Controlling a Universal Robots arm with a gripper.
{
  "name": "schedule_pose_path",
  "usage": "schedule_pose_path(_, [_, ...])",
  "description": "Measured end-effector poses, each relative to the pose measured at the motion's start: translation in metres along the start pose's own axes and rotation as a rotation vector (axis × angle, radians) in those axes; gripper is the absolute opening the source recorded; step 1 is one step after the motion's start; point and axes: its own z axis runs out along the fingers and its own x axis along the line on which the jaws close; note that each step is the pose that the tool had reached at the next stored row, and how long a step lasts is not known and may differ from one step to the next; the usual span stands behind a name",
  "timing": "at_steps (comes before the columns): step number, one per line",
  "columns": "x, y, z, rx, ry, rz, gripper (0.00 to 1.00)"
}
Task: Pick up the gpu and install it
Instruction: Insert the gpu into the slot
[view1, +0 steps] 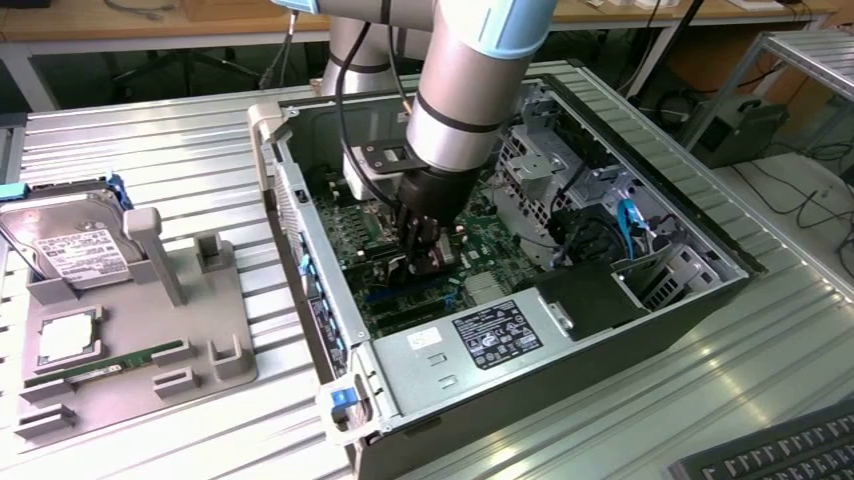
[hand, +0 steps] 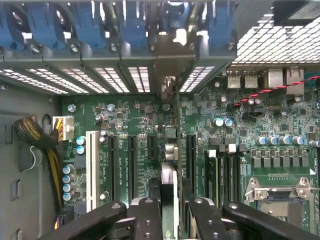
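My claw (hand: 169, 210) is closed on the gpu (hand: 169, 172), pinching its upper edge between the two black fingers (hand: 147, 217), and I hold it edge-on, deep inside the open computer case (view1: 694, 235) just above the green motherboard (hand: 250, 120). To do this step well, I judge that I must keep the card upright and square to the board, line its lower edge along the black slot (hand: 191, 155) just at three o'clock of it rather than the neighbouring slots at nine o'clock, and get its silver bracket (hand: 169, 80), at twelve o'clock, into the gap in the case's back wall under the blue clips (hand: 125, 25). I cannot tell whether it is touching the board. From here the card looks like a thin dark sliver with a pale metal end. In the exterior view, the claw (view1: 430, 262) sits mid-case.
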Motion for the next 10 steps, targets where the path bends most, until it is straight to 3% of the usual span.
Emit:
schedule_pose_path(3, [0.000, 0.0001, -0.0001, -0.0003, 0.0001, 0.000, 0.26])
schedule_pose_path(6, [0.000, 0.0006, -0.0037, -0.0001, 0.0003, 0.000, 0.33])
schedule_pose_path(7, [0.000, 0.0009, -0.0082, 0.0000, 0.0002, 0.000, 0.40])
schedule_pose_path(10, [0.000, 0.0030, -0.0281, 0.0000, 0.0002, 0.000, 0.40])
